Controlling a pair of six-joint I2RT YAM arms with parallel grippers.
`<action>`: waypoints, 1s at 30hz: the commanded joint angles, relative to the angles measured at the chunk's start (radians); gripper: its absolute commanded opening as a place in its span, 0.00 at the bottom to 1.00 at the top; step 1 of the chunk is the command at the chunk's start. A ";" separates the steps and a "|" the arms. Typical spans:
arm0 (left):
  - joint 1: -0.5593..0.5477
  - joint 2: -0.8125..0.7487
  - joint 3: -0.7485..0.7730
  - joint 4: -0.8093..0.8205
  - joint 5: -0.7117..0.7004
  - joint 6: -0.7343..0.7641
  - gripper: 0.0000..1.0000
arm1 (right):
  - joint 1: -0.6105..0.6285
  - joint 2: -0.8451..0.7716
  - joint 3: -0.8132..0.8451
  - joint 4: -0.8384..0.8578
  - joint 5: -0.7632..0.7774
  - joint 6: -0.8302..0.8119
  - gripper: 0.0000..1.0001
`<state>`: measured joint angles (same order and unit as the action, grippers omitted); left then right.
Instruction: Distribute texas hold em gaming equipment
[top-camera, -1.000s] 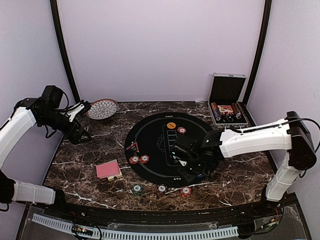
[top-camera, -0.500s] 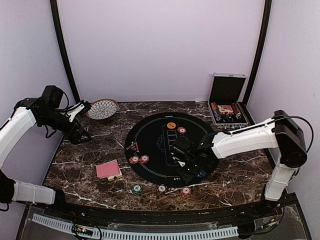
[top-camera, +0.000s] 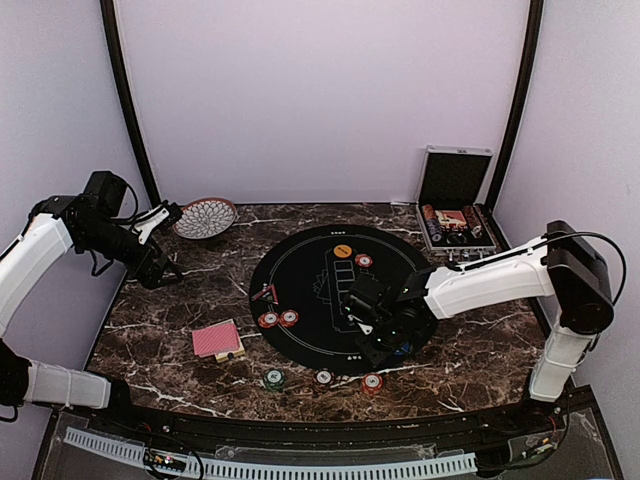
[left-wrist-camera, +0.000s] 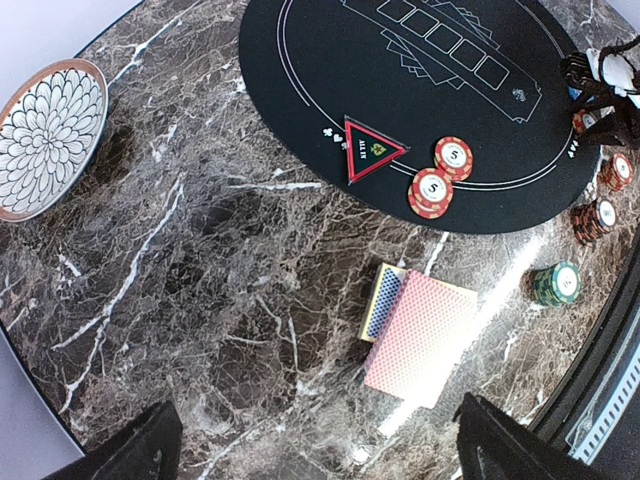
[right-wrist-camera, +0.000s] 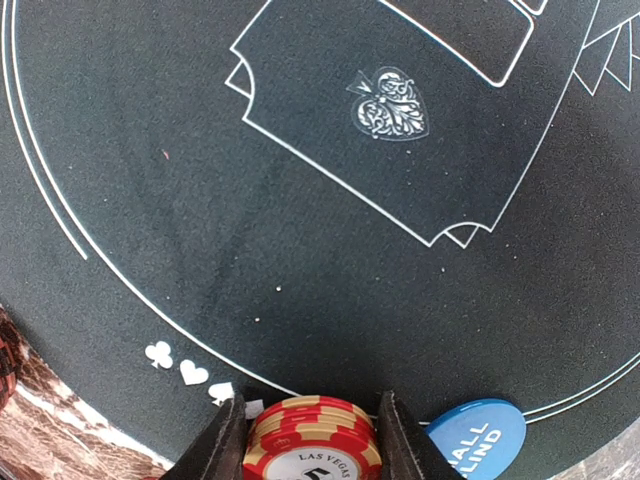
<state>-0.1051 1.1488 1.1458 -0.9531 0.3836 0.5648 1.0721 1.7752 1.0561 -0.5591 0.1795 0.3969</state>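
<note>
Right hand (top-camera: 386, 336) in the top view is low over the near right part of the black mat (top-camera: 300, 270), while the left hand (top-camera: 160, 268) hangs well apart from it, over the left edge of the counter (top-camera: 180, 300). Between the two hands lie two red chips (top-camera: 278, 319) and the red-backed deck (top-camera: 217, 340). Nearer to the arm bases than the right hand stand a green stack (top-camera: 273, 378), a black chip (top-camera: 323, 377) and a red chip (top-camera: 372, 382). Beyond the right hand, the silver case (top-camera: 455, 225) holds more chips.

From the left wrist we see this hand wide and empty, with the deck just ahead of it in one pile.

From the right wrist, the fingers (right-wrist-camera: 222, 445) press both sides of a red chip stack (right-wrist-camera: 312, 440), with a blue button (right-wrist-camera: 483, 440) just beside it. We cannot tell if the stack rests on the mat.

We judge that the chips are partly shared out, this stack is in work, and the cards are not dealt yet.
</note>
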 joint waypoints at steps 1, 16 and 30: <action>-0.002 -0.003 0.020 -0.029 0.005 0.009 0.99 | -0.015 0.018 -0.017 0.018 0.009 -0.004 0.47; -0.002 -0.006 0.024 -0.027 0.006 0.006 0.99 | -0.013 -0.048 0.138 -0.085 0.034 -0.019 0.51; -0.002 -0.015 0.018 -0.033 0.006 0.006 0.99 | 0.137 -0.001 0.409 -0.180 0.041 -0.060 0.67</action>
<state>-0.1051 1.1488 1.1458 -0.9531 0.3820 0.5648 1.1606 1.7607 1.4269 -0.7120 0.2256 0.3515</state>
